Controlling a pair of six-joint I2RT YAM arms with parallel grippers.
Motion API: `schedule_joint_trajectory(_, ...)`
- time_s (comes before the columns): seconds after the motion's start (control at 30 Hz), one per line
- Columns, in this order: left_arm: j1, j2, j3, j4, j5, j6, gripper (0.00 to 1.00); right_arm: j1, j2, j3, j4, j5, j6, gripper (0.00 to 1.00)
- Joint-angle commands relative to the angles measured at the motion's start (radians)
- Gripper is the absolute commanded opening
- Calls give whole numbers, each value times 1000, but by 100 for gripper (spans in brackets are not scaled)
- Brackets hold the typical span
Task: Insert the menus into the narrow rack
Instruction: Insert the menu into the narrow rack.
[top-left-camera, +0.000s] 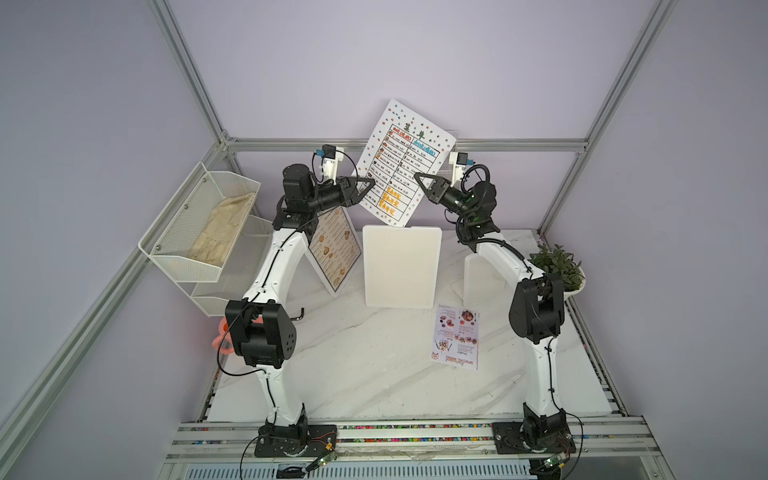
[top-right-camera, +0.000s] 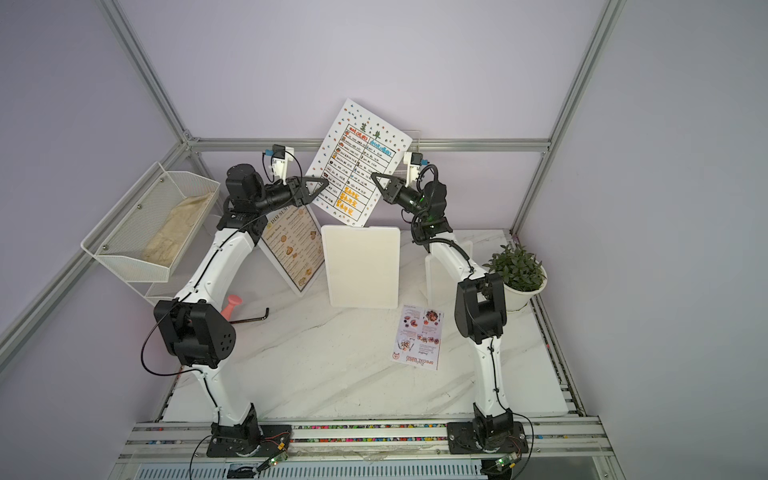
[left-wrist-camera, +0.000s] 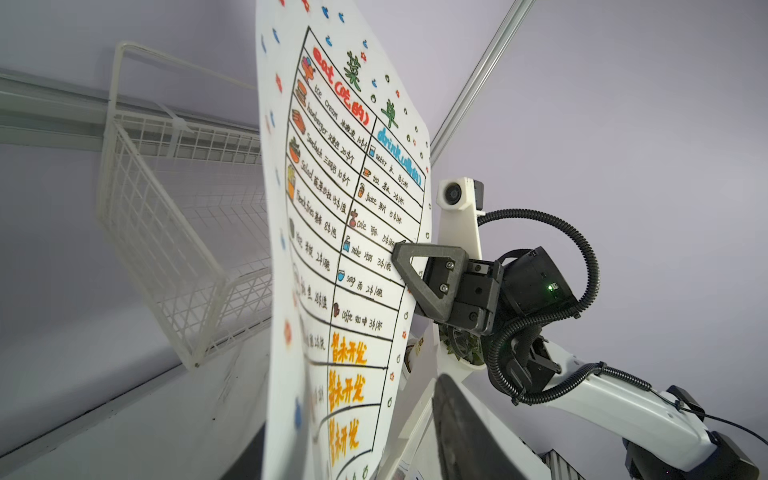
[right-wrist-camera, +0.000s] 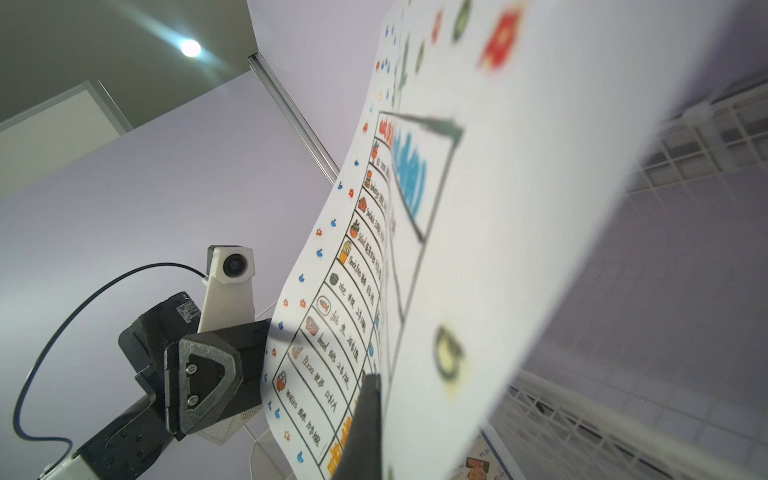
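Observation:
The white grid-table menu (top-left-camera: 399, 166) hangs tilted in the air at the back, also seen in a top view (top-right-camera: 353, 166). My right gripper (top-left-camera: 417, 176) is shut on its right edge, one finger (right-wrist-camera: 368, 411) pressed flat against the sheet. My left gripper (top-left-camera: 371, 185) stands open, its fingers either side of the left edge with a gap. The white wire narrow rack (left-wrist-camera: 166, 216) is on the back wall behind the sheet. The blue-bordered DIM SUM INN menu (top-right-camera: 291, 249) leans under the left arm. The small SPECIAL MENU leaflet (top-left-camera: 455, 338) lies flat on the table.
A white board (top-left-camera: 401, 266) stands upright in the middle. A mesh basket (top-left-camera: 166, 232) holding a cloth hangs at the left. A potted plant (top-left-camera: 557, 266) sits at the right behind the right arm. A hex key (top-right-camera: 253, 318) and a pink object (top-right-camera: 232, 305) lie by the left arm.

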Motion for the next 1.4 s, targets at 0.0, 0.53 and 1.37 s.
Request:
schedule_joint_trajectory(0.0,5,-9,-12,48,16,-21,48,-5,-54,-5,2,11,6,0)
schedule_joint_trajectory(0.53,5,-8,-18,62,20,-34,48,-6,-112,-33,-54,39,7,0)
schedule_joint_trajectory(1.37,0,-11,-42,84,29,-46,50,-10,-146,-91,-51,46,-13,0)
